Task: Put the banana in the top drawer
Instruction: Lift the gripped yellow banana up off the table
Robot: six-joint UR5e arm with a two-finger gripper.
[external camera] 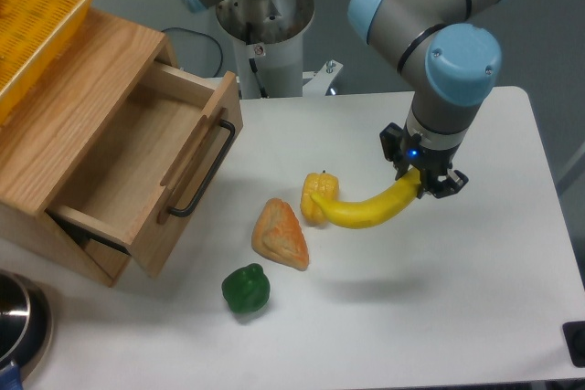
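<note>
At right of centre we see the claw (425,182) pinching the banana (370,208) by one end, seemingly lifted, while the top drawer (137,175) at left stands open.

The top drawer (137,171) and its cabinet (64,107) are light oak-grained wood with a matt finish; the bar handle (203,171) looks like black metal. The banana (370,208) is smooth, slightly glossy yellow plastic, as is the bumpy yellow corn cob. The green pepper (245,289) shines more (a hard plastic sheen). The orange bread piece (281,234) looks matt and textured. The basket (37,15) is yellow plastic mesh. The table (439,317) is smooth matt white. The gripper (424,182) is matt black, possibly metal.
</note>
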